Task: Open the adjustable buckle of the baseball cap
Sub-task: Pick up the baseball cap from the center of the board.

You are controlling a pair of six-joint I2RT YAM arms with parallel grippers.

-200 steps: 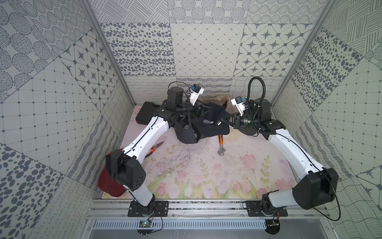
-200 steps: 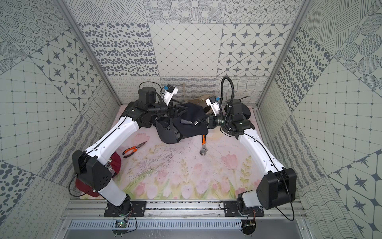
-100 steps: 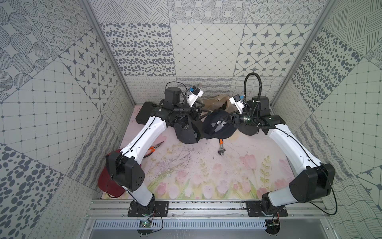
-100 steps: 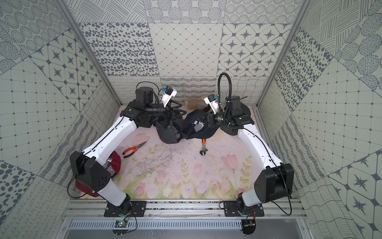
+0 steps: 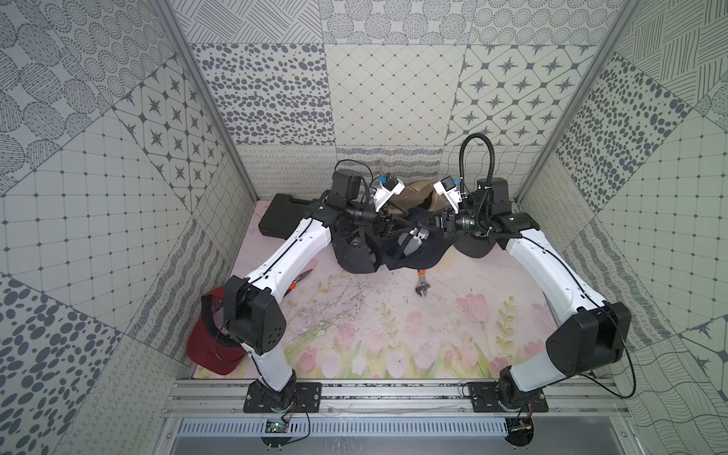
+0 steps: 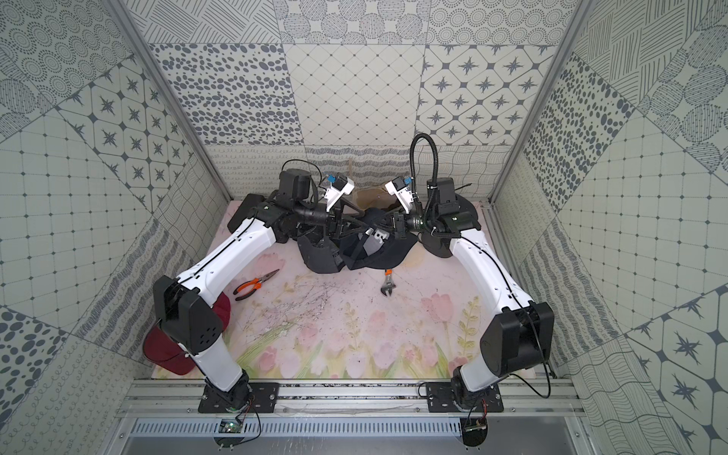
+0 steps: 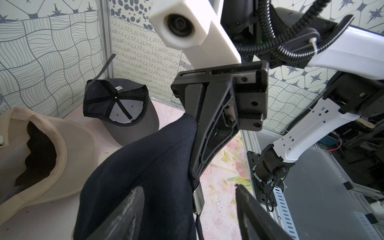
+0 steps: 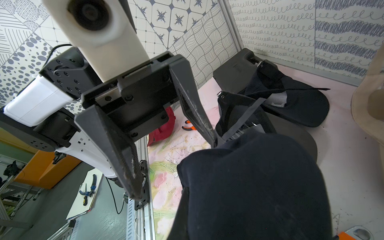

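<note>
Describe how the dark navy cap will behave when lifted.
Likely floppy: the navy cap sags in folds from the shut right end effector. Probably light: one pinch holds its edge up. Its metal buckle may dangle and swing.

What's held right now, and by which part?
Right pincer is shut on the navy cap, at its edge beside the metal buckle. Left pincer is open, holding nothing.

Orange pliers [image 6: 256, 283] and a wrench [image 6: 388, 286] lie well apart on the floral mat [image 6: 354, 335].
</note>
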